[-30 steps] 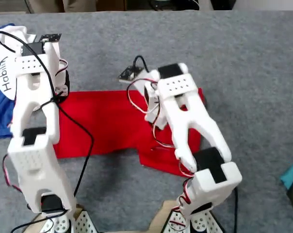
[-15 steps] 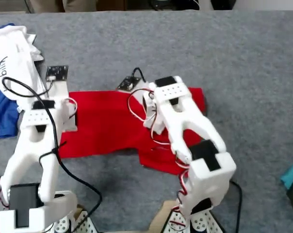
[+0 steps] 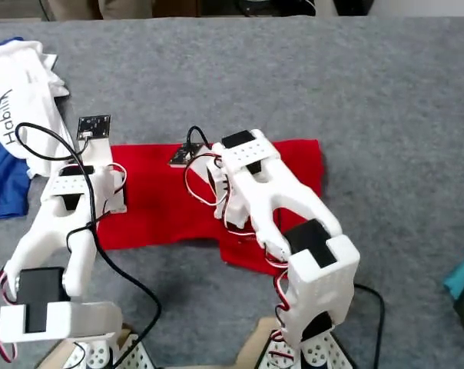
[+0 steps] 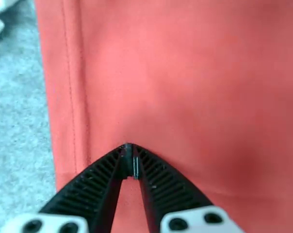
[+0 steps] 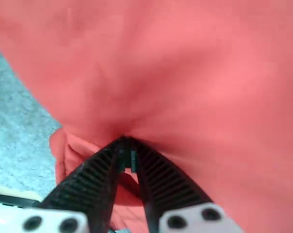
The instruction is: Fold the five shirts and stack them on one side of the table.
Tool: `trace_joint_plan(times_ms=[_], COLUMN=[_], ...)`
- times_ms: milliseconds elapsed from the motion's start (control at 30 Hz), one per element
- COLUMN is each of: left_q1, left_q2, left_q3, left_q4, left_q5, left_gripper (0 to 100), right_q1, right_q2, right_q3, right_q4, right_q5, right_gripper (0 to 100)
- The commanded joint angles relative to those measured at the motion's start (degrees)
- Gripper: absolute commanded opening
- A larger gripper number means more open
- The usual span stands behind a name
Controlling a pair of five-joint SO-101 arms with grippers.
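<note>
I've got the red shirt [image 3: 163, 204] spread flat in the middle of the grey table [image 3: 370, 84], with both arms over it. The left gripper [image 4: 129, 162] sits just inside the hemmed edge of the cloth [image 4: 185, 73]. Its fingers are pressed tip to tip against flat fabric, and I can't tell whether any cloth is caught between them. The right gripper [image 5: 125, 158] is pressing down on the shirt [image 5: 195, 73], with red cloth puckering at its closed tips beside a folded edge. At the far left corner, a white shirt [image 3: 24, 92] lies crumpled on a blue shirt [image 3: 1, 181], apart from the red one.
</note>
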Motion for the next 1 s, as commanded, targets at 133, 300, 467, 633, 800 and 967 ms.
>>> trace_joint_plan(times_ms=[133, 300, 467, 633, 800, 967], left_q1=[0.7, 0.7, 0.7, 0.7, 0.7, 0.7], left_q2=[0.0, 0.0, 0.0, 0.0, 0.0, 0.0], left_q3=[-2.6, -2.6, -2.6, -2.6, -2.6, -2.6], left_q4=[-0.6, -0.6, -0.6, -0.6, -0.6, -0.6], left_q5=[-2.5, -2.5, -2.5, -2.5, -2.5, -2.5], left_gripper=[2, 2, 2, 2, 2, 2], right_q1=[2.4, 2.5, 2.3, 2.3, 2.2, 0.9], right_q2=[-9.3, -15.9, -17.4, -17.6, -18.0, -18.0], right_q3=[0.1, 1.1, 8.8, 15.8, 18.2, 18.9], right_q4=[2.1, 4.5, 0.2, -5.5, -4.5, -0.2], right_q5=[-0.5, -0.4, -0.2, -0.1, 0.0, 0.0], right_gripper=[0.5, 0.5, 0.5, 0.5, 0.5, 0.5])
